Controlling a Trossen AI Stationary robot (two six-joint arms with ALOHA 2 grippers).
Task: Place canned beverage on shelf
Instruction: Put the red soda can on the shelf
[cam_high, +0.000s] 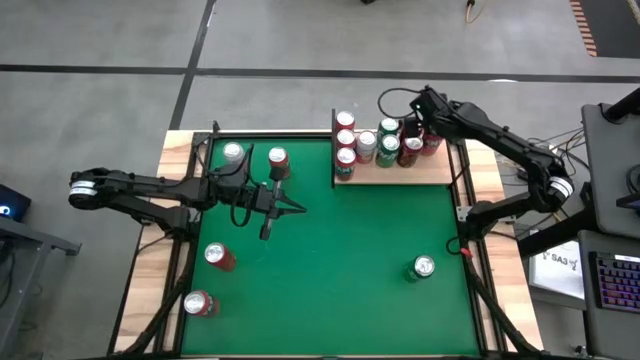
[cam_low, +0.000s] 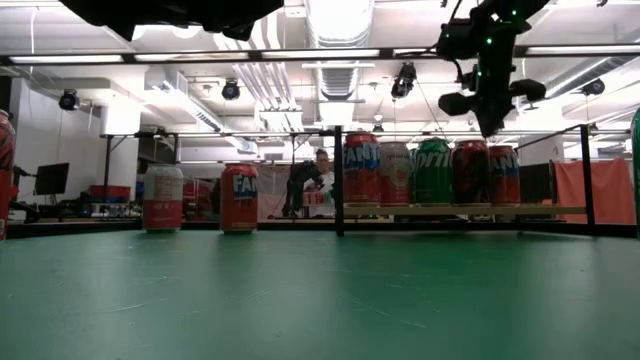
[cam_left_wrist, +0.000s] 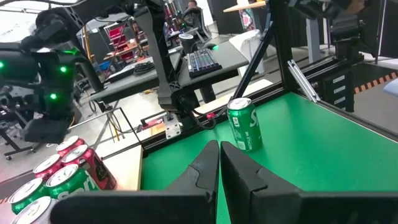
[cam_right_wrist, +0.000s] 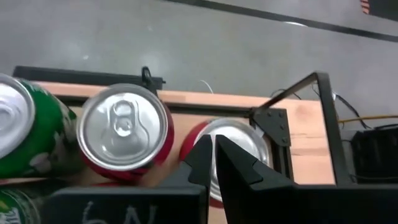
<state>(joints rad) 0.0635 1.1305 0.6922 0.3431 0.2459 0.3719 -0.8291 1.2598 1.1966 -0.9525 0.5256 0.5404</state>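
Note:
The shelf (cam_high: 420, 172), a pale wooden board edged with black rods, lies at the table's far right and carries several cans (cam_high: 365, 145) standing upright in rows. My right gripper (cam_high: 414, 128) hangs shut over the cans at the shelf's far right end. In the right wrist view its shut fingers (cam_right_wrist: 213, 149) point down at a red can's silver top (cam_right_wrist: 239, 138), and in the low view its tips (cam_low: 490, 128) stand a little above the can tops. My left gripper (cam_high: 285, 208) waits shut and level over the table's left middle, holding nothing.
Loose cans stand on the green felt: a silver one (cam_high: 232, 153) and a red one (cam_high: 277, 160) at the far left, two red ones (cam_high: 218, 256) (cam_high: 198, 303) at the near left, a green one (cam_high: 422, 268) at the near right. Black frame rods (cam_high: 463, 215) edge the table.

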